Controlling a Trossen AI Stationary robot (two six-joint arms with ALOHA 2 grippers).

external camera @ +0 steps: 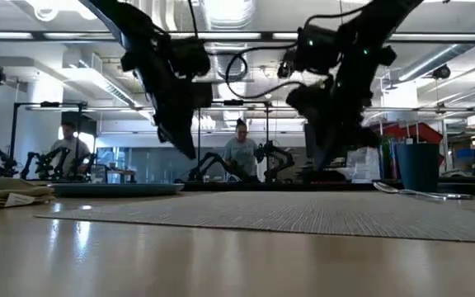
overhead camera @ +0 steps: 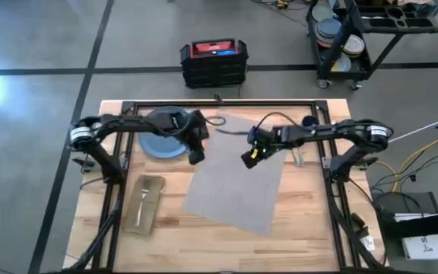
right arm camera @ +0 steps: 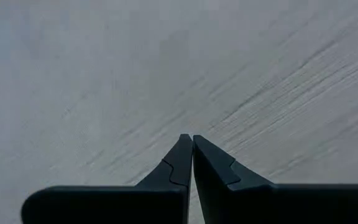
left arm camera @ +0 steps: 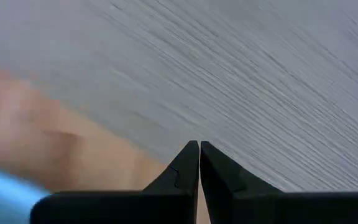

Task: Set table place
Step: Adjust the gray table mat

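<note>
At the centre of the overhead frame we see the grey placemat (overhead camera: 238, 179) lying askew, our left gripper (overhead camera: 196, 157) and right gripper (overhead camera: 248, 160) pinched together empty above it; it looks thin, floppy, best gripped at an edge.

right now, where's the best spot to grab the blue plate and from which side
Probably the rim of the blue plate on its placemat-facing edge, coming from above. It lies flat on the table, partly under the left arm, so only the thin raised rim offers a pinch. The left gripper, shut, is nearest.
</note>
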